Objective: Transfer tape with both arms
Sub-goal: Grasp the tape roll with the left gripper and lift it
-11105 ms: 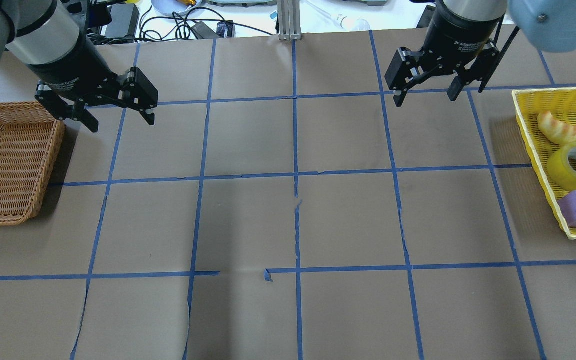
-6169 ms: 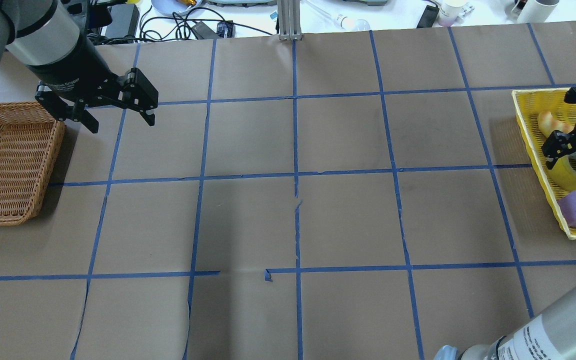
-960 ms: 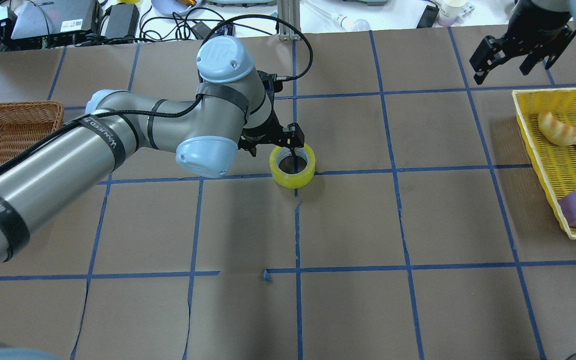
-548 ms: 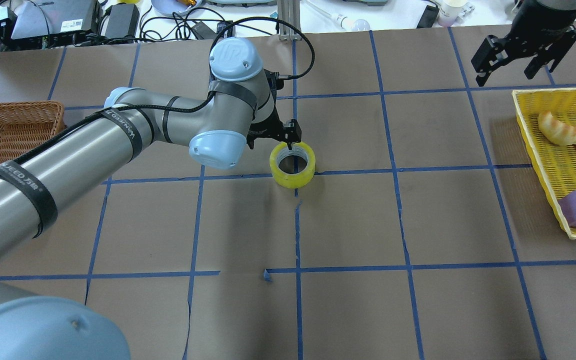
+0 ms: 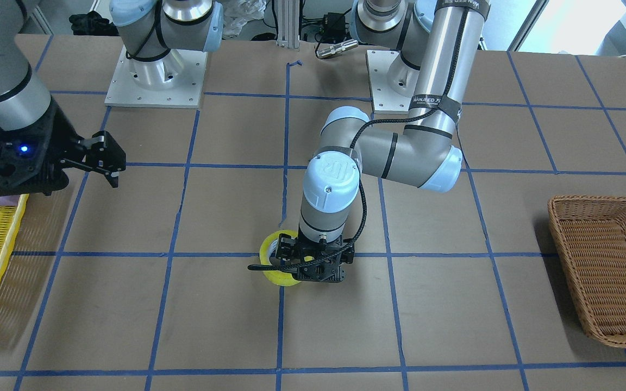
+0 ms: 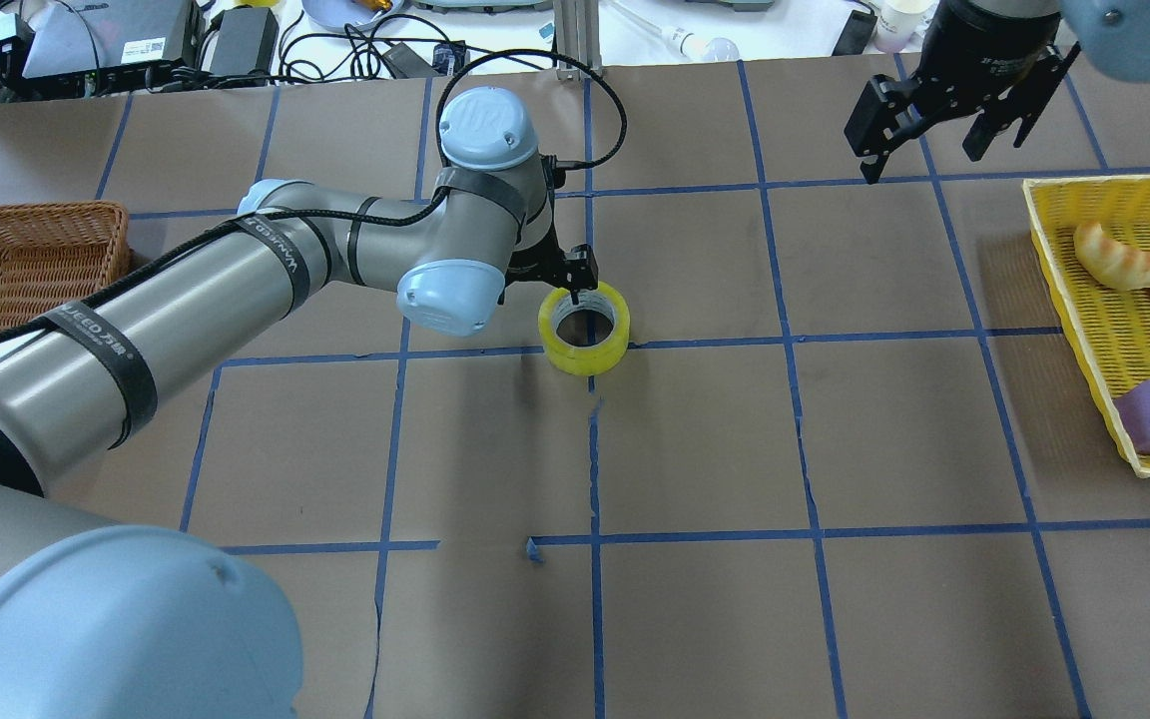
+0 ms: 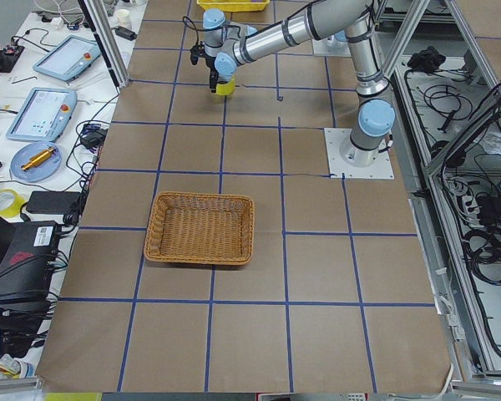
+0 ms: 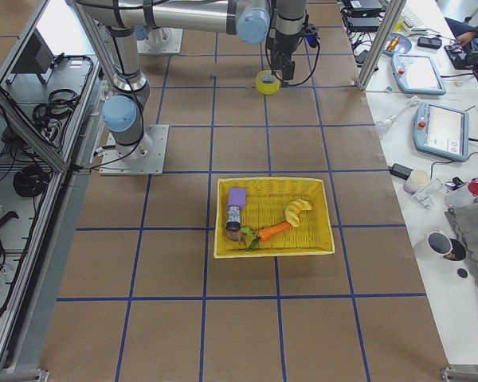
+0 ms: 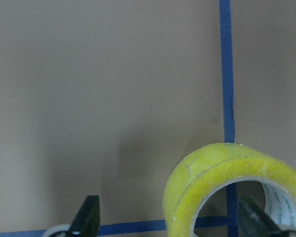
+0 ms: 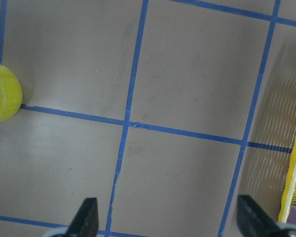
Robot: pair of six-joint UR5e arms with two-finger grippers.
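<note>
Yellow tape [image 6: 585, 358]: lies flat on the brown paper table [image 6: 695, 439], directly beneath the left gripper [image 5: 317, 267].

Left arm [image 6: 186, 300]: stretched low across the table, wrist pointing straight down. Jaws spread, one finger [image 9: 251, 219] over the white core, the other above the table outside the wall; the outer one does not touch the tape, but I cannot tell whether the one at the core does.

Right gripper [image 6: 922, 160]: raised, well apart from the tape, jaws wide, carrying nothing.

Writing: I read "WANEED" on a black strap [image 6: 290, 262] of the left arm; the print inside the core is illegible.
</note>
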